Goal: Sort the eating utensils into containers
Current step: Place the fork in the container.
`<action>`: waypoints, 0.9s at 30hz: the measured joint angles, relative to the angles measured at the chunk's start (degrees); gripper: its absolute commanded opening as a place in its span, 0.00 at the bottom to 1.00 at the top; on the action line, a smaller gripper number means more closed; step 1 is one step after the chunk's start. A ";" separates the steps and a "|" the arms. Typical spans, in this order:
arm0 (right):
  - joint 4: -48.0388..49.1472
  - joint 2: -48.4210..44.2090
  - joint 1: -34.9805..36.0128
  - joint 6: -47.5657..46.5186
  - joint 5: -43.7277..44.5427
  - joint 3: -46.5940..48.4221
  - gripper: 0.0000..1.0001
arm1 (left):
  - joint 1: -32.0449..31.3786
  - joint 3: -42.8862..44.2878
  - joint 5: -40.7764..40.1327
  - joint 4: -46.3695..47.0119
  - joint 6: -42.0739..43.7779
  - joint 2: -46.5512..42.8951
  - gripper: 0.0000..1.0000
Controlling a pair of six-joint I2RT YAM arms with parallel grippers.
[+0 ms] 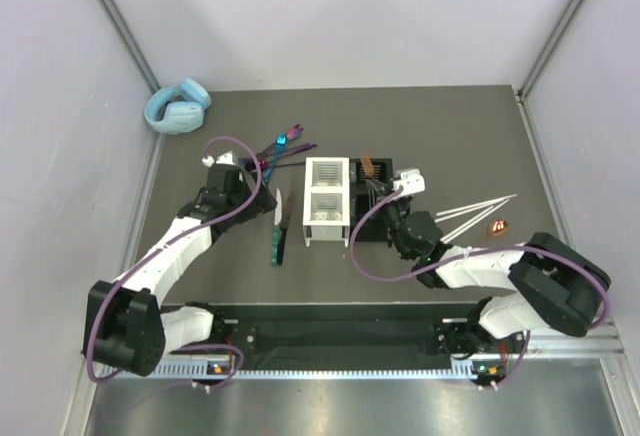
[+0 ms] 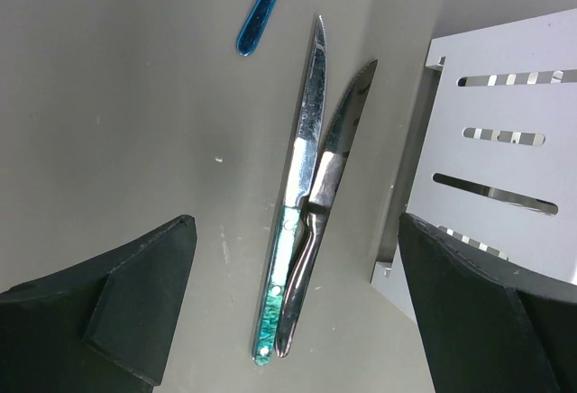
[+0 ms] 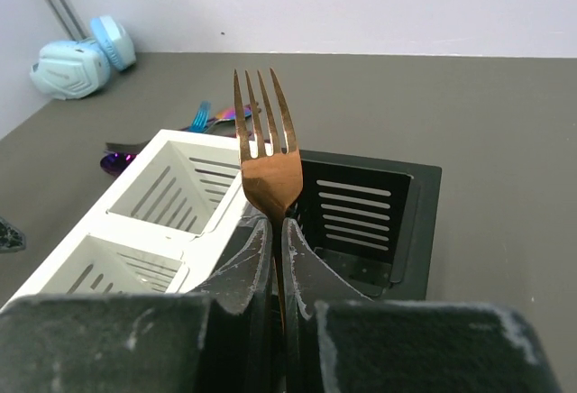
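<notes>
My right gripper (image 1: 383,194) (image 3: 278,231) is shut on a copper fork (image 3: 263,150) (image 1: 367,167), held tines-up over the black container (image 3: 410,222) (image 1: 385,164), next to the white container (image 1: 326,188) (image 3: 144,231). My left gripper (image 1: 262,194) (image 2: 295,226) hangs open above two knives lying side by side left of the white container (image 2: 505,141): a green-handled knife (image 2: 270,312) (image 1: 275,241) and an all-silver knife (image 2: 329,177). Both lie between the fingers, untouched. Iridescent purple-blue cutlery (image 1: 285,146) lies behind them, and a blue handle (image 2: 261,14) shows in the left wrist view.
Pale thin sticks (image 1: 475,211) and a small copper-coloured piece (image 1: 499,225) lie right of the black container. Light-blue headphones (image 1: 178,106) (image 3: 77,59) sit in the far left corner. Walls close in the table on three sides.
</notes>
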 measured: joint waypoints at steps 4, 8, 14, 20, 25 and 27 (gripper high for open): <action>-0.07 1.25 0.07 -0.94 0.13 0.83 0.00 | -0.11 0.00 -0.02 0.00 0.00 0.00 0.98; -1.33 1.55 0.11 -2.08 0.31 1.79 0.00 | -0.20 0.00 0.00 0.00 0.00 0.04 0.98; -6.71 2.36 0.44 -3.19 0.24 4.70 0.00 | -0.26 0.04 -0.02 -0.02 0.00 0.24 0.98; -7.41 3.48 0.44 -4.39 1.07 5.84 0.00 | -0.26 0.11 -0.02 -0.02 0.02 0.24 0.98; -3.85 6.01 0.44 -6.54 2.19 5.86 0.00 | -0.31 0.24 0.00 -0.04 0.02 0.50 0.98; -2.16 6.84 0.44 -7.30 2.40 5.86 0.00 | -0.35 0.39 -0.02 -0.04 0.04 0.50 0.98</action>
